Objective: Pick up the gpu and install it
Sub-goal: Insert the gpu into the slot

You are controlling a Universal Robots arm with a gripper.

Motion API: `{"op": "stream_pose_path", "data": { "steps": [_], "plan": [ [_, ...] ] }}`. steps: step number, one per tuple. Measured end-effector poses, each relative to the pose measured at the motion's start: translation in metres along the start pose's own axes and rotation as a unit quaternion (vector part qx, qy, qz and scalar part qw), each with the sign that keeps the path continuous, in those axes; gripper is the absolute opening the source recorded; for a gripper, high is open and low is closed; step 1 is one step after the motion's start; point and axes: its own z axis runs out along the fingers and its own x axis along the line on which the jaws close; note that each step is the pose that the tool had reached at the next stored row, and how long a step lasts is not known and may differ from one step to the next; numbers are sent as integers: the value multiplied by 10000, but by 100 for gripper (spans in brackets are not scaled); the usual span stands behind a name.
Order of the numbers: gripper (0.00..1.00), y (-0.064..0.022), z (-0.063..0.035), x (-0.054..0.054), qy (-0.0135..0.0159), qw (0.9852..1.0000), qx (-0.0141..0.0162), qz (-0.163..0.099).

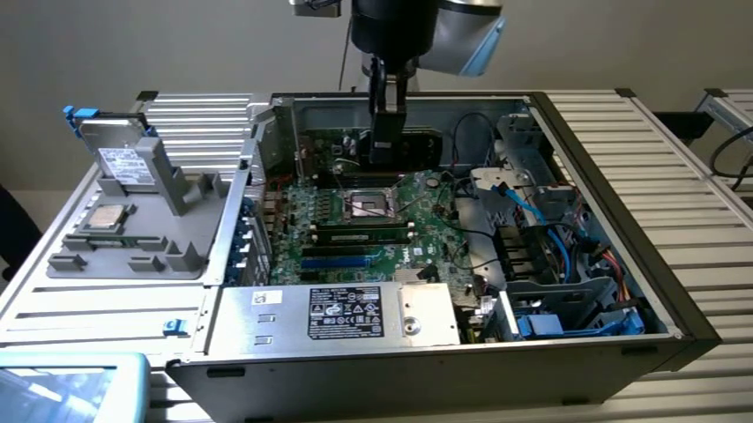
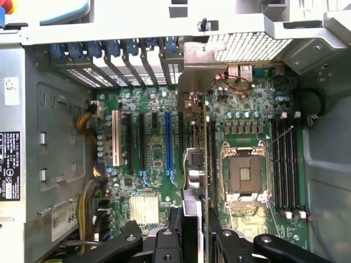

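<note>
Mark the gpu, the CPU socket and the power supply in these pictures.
gpu (image 2: pixel 192 215): wrist view, on the card's edge facing the camera.
CPU socket (image 1: pixel 369 204): exterior view, on the middle of the socket.
power supply (image 1: pixel 344 312): exterior view, on its black label.

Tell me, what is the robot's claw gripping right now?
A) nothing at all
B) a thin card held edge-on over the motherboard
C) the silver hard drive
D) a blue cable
B: the gripper clamps both sides of the gpu, which stands edge-on over the motherboard; the hard drive sits outside the case.
</note>
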Motion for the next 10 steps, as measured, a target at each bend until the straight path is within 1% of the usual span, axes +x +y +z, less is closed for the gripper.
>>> {"op": "stream_pose_path", "data": {
  "steps": [3, 7, 10],
  "plan": [
    [29, 12, 54, 1, 0, 10000, 0, -1],
    [29, 51, 82, 4, 0, 10000, -2, -1],
    [29, 58, 135, 9, 0, 10000, -5, -2]
  ]
}}
